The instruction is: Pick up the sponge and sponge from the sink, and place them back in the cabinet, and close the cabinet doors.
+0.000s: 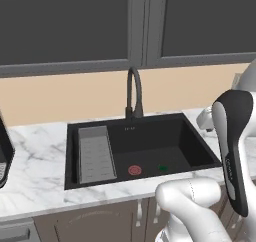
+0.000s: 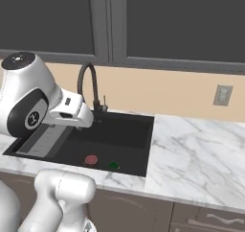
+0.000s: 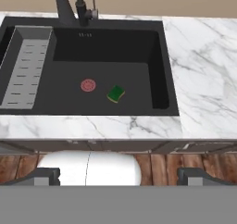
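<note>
While the gripper hangs at the bottom of the hand view, its two fingertips stand wide apart and grasp nothing. Above them, near the frame centre, one sponge (green top, yellow edge) lies flat on the floor of the black sink, just right of the round red sponge. At left sits the grey ribbed tray; the faucet rises at top.
</note>
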Controlling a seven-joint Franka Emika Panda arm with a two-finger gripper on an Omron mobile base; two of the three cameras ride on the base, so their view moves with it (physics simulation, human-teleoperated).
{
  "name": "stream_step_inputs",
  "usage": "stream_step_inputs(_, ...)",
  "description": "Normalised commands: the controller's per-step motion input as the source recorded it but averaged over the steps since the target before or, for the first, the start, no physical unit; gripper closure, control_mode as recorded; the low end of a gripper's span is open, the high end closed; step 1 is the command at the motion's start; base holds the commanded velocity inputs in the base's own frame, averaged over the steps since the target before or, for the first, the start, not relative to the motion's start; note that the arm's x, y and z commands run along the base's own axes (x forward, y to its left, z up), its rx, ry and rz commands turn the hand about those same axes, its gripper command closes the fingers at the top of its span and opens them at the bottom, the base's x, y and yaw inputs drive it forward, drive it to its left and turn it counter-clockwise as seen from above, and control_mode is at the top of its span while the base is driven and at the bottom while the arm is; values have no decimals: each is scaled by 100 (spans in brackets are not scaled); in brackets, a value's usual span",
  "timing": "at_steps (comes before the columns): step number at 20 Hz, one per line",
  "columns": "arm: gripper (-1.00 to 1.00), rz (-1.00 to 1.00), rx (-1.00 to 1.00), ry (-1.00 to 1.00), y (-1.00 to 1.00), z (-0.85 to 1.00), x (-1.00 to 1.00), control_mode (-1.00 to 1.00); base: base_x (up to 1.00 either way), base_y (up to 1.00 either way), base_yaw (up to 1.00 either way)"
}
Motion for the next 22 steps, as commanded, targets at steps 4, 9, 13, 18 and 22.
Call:
stream_step_inputs(4,-100,0,0,0,0,0,0,100,38,14,-5)
stream_step_inputs(9,-100,0,0,0,0,0,0,100,36,13,-5)
stream_step_inputs(13,-100,0,0,0,0,0,0,100,37,8,-5)
stream_step_inputs(18,-100,0,0,0,0,0,0,100,8,0,0)
stream_step_inputs(22,-100,0,0,0,0,0,0,100,0,0,0)
